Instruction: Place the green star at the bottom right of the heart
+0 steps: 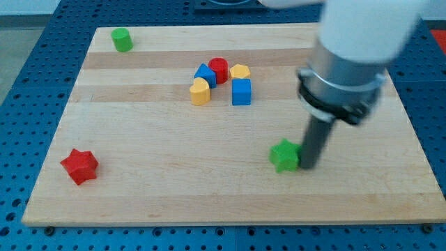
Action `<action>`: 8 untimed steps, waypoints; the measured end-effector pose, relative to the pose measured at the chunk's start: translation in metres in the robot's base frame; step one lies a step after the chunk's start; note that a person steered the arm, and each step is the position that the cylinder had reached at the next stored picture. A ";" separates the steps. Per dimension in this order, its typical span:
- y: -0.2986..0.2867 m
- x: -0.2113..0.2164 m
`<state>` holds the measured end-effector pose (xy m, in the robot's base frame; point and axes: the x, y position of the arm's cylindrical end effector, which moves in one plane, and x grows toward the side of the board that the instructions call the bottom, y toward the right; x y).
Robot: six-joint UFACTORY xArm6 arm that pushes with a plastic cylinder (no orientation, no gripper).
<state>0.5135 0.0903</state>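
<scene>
The green star lies on the wooden board, right of the middle and toward the view's bottom. My tip stands right against the star's right side. The yellow heart sits in a cluster near the view's top middle, up and to the left of the star.
Around the heart are a blue block, a red cylinder, a yellow block and a blue cube. A green cylinder is at the top left. A red star is at the bottom left.
</scene>
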 end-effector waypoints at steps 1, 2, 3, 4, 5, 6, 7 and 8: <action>-0.076 -0.040; -0.044 -0.014; 0.005 0.008; -0.072 0.047; -0.113 -0.002; -0.113 -0.039; -0.119 0.026; -0.060 0.039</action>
<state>0.5528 0.0304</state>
